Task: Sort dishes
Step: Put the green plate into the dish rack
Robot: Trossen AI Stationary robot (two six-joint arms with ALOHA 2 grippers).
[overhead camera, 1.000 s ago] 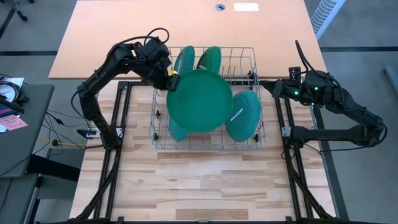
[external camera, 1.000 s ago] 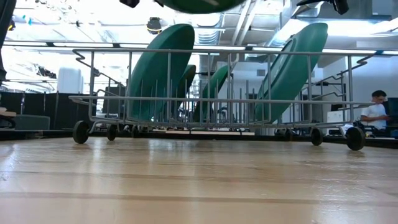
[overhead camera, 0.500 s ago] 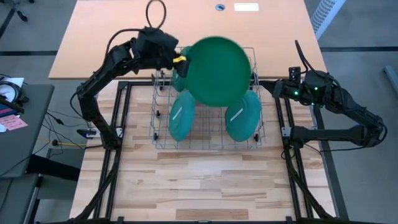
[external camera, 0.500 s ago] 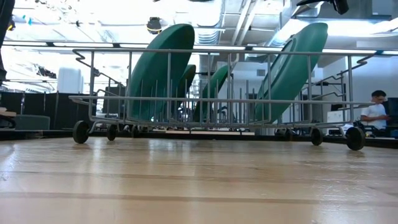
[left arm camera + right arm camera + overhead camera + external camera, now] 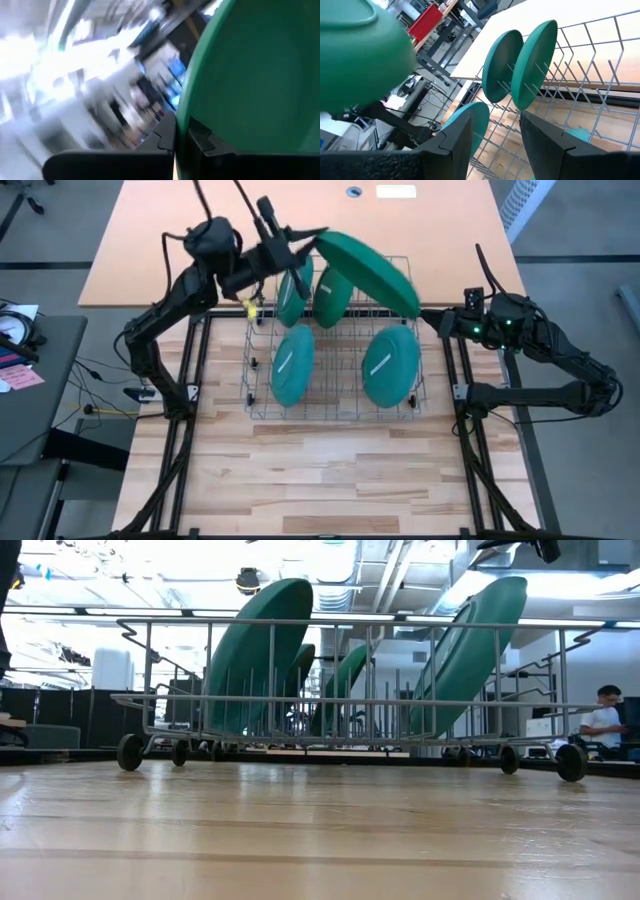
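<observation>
Above the wire rack (image 5: 330, 340) — matte green plate (image 5: 368, 272), edge-gripped in left tool (image 5: 300, 242).

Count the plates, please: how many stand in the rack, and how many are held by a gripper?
Plates standing in the rack: 4
Plates held by the left gripper: 1
Total: 5 plates

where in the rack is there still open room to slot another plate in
The wire rack is free between its two front plates and in its back right corner, under the plate held by the left end effector. The back left is crowded with two plates.
</observation>
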